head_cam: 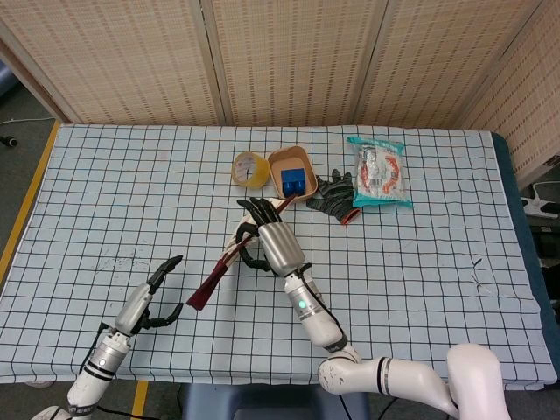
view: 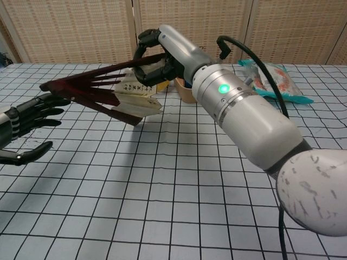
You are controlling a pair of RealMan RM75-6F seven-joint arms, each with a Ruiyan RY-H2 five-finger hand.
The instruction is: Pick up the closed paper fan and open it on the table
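The paper fan has dark red ribs and cream paper with printing. My right hand grips it near the paper end and holds it up off the checked tablecloth. In the chest view the fan is partly spread, its ribs fanned out and the pivot end pointing left. My right hand wraps around its upper ribs there. My left hand is raised at the lower left with fingers apart and holds nothing. In the chest view the left hand reaches toward the fan's pivot end, its fingertips just short of it.
At the back of the table stand a yellow tape roll and a tan bowl holding a blue block. A black glove and a snack packet lie to their right. The table's front edge runs close below my left arm.
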